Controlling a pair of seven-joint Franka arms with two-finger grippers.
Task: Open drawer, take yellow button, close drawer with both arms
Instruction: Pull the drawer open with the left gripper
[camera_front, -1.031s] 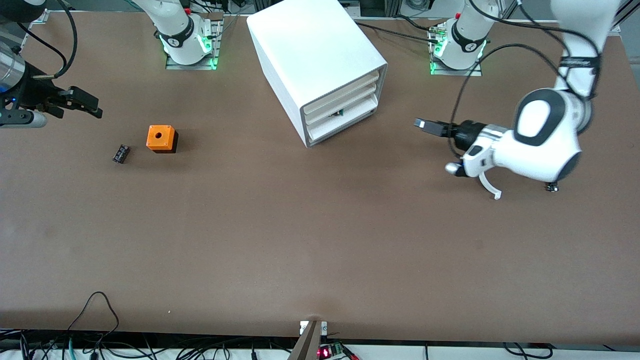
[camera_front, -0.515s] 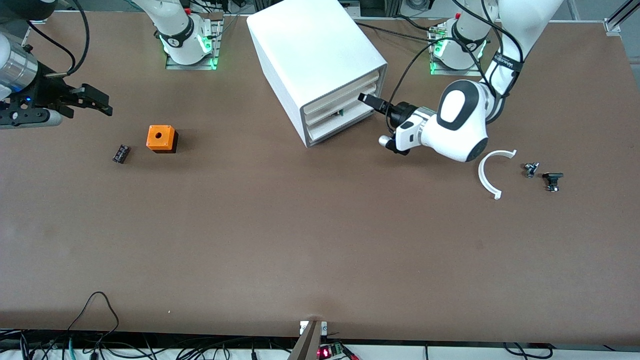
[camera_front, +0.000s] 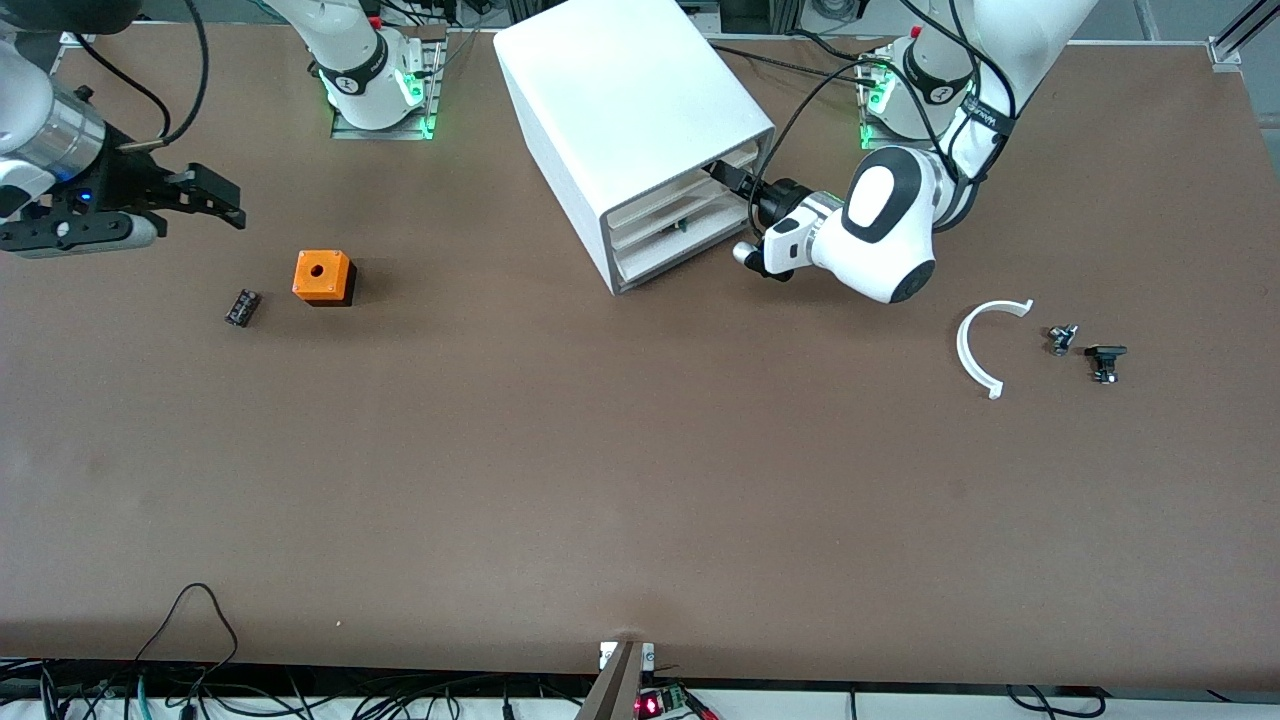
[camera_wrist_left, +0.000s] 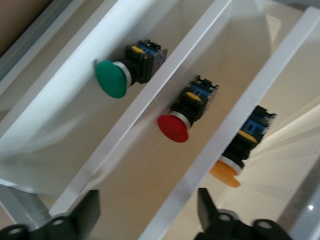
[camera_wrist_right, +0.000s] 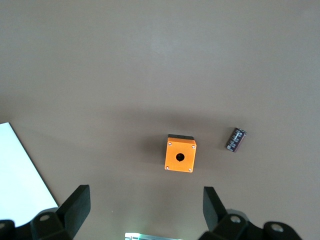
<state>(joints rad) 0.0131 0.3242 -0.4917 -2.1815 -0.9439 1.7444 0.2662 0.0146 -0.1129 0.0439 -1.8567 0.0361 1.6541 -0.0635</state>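
Left pincer (camera_front: 722, 175), spread wide, faces smooth white plastic drawer (camera_wrist_left: 150, 105); right pincer (camera_front: 205, 192), spread, hangs over matte brown counter (camera_front: 600, 480)

Cabinet (camera_front: 630, 110) standing on tabletop (camera_front: 640, 480), between arm bases, drawer fronts facing left arm's end. Drawer (camera_front: 690, 180) sitting uppermost of three stacked. Button (camera_wrist_left: 225, 172) lying inside one tray, two other push-buttons (camera_wrist_left: 120, 75) (camera_wrist_left: 180, 117) lying in neighbouring trays. Left hand (camera_front: 715, 172) reaching to cabinet's front, at drawer level. Right hand (camera_front: 225, 200) hanging over tabletop at right arm's end. Cube with hole (camera_front: 322, 276) sitting toward that end, small cylinder (camera_front: 241, 307) lying just beside it, slightly nearer front camera. Curved strip (camera_front: 985, 345) lying toward left arm's end, two small parts (camera_front: 1062, 339) (camera_front: 1103, 361) lying beside it.
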